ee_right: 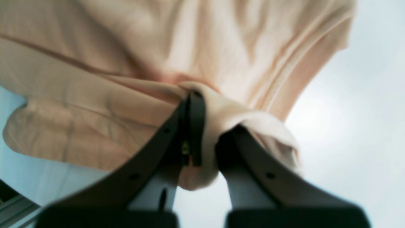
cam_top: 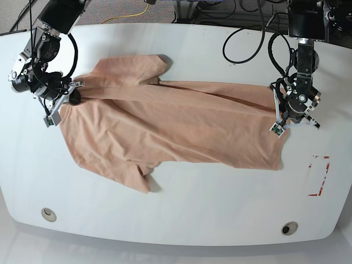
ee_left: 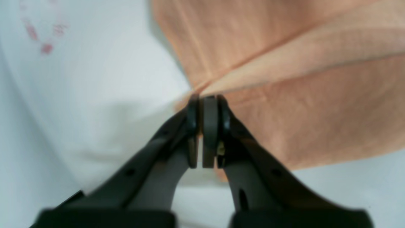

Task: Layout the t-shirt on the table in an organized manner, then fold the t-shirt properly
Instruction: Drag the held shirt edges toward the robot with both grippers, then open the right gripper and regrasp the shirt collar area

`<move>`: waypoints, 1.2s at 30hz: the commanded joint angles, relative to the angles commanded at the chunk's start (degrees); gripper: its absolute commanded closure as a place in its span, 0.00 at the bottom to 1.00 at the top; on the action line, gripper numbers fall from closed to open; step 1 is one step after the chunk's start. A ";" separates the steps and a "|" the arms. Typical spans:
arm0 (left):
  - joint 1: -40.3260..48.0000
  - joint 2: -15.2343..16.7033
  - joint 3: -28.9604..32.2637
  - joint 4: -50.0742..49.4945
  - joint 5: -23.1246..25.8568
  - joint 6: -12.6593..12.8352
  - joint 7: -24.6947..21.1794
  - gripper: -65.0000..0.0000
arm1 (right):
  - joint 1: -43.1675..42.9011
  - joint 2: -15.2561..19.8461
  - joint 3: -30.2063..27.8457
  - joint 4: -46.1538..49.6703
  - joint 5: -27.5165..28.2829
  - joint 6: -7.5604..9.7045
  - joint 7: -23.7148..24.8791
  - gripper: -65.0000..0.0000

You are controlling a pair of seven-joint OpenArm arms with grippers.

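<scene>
- T-shirt [cam_top: 170,124] spread across table [cam_top: 181,214] center, stretched btwn both arms.
- L gripper [ee_left: 200,98]: jaws pinched on shirt's edge.
- R gripper [ee_right: 204,95]: jaws clamped on bunched fabric.

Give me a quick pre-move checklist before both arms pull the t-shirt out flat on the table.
1. Left gripper shut on the t-shirt: ok, jaws pinch a fabric edge.
2. Right gripper shut on the t-shirt: ok, cloth bunched between and over the jaws.
3. Shirt stretched between the two grips: ok, it spans the table in the base view.
4. Shirt lying flat: not ok, a fold runs along the top edge and one sleeve is crumpled.
5. Shirt clear of the red tape mark: ok, they lie apart.
6. Which layers each grip holds: cannot tell, wrist views are blurred.
</scene>
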 joint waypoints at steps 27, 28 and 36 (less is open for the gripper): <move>-0.70 -2.46 -0.09 1.67 0.00 0.09 0.00 0.12 | -5.19 2.02 3.60 5.89 0.00 0.00 0.09 0.04; -0.70 -2.90 -0.09 1.93 0.00 0.09 0.00 0.12 | -5.63 2.20 3.60 6.07 0.09 0.00 0.09 0.04; -0.70 -3.08 -0.09 2.46 0.00 0.09 0.00 0.12 | -6.15 1.85 3.69 5.89 0.09 0.00 0.09 0.05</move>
